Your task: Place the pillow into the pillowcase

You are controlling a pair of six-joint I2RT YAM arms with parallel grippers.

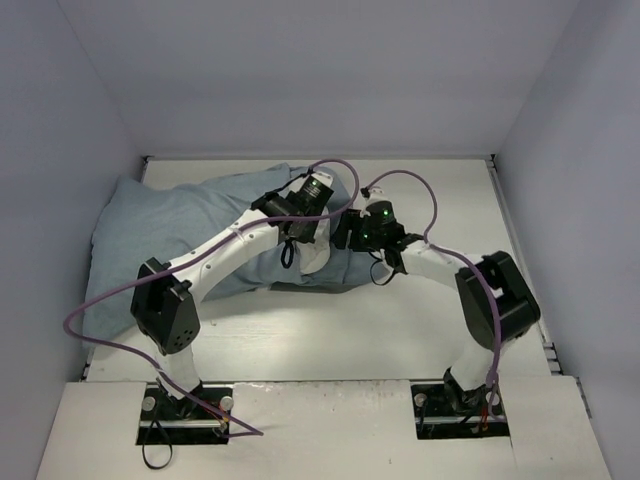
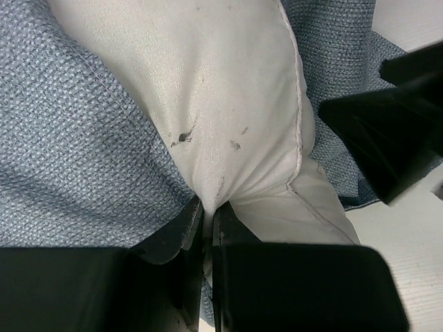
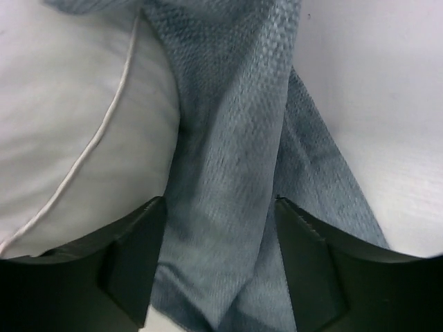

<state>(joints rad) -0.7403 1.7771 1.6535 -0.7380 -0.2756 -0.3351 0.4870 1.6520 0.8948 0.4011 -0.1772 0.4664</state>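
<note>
My left gripper point(image 2: 208, 211) is pinched tight on a pucker of the pillow point(image 2: 228, 104), which bulges just ahead of its fingertips. My right gripper point(image 3: 218, 204) straddles a bunched fold of the pillowcase point(image 3: 228, 131), jaws apart. They do not grip it.

One pillow point(image 2: 228, 104), white. One pillowcase point(image 1: 160, 230), blue-grey. One table point(image 1: 330, 330). Three plain walls point(image 1: 320, 80) around it. Two arms: left arm point(image 1: 215, 255), right arm point(image 1: 440, 265). Two grippers, one per arm: left gripper point(image 2: 208, 207), right gripper point(image 3: 220, 207). Two black fingers point(image 3: 131, 256) on each, four in all. Two purple cables: left cable point(image 1: 105, 297), right cable point(image 1: 403, 173). Two bases at the near edge: left base point(image 1: 185, 410), right base point(image 1: 462, 405).
</note>
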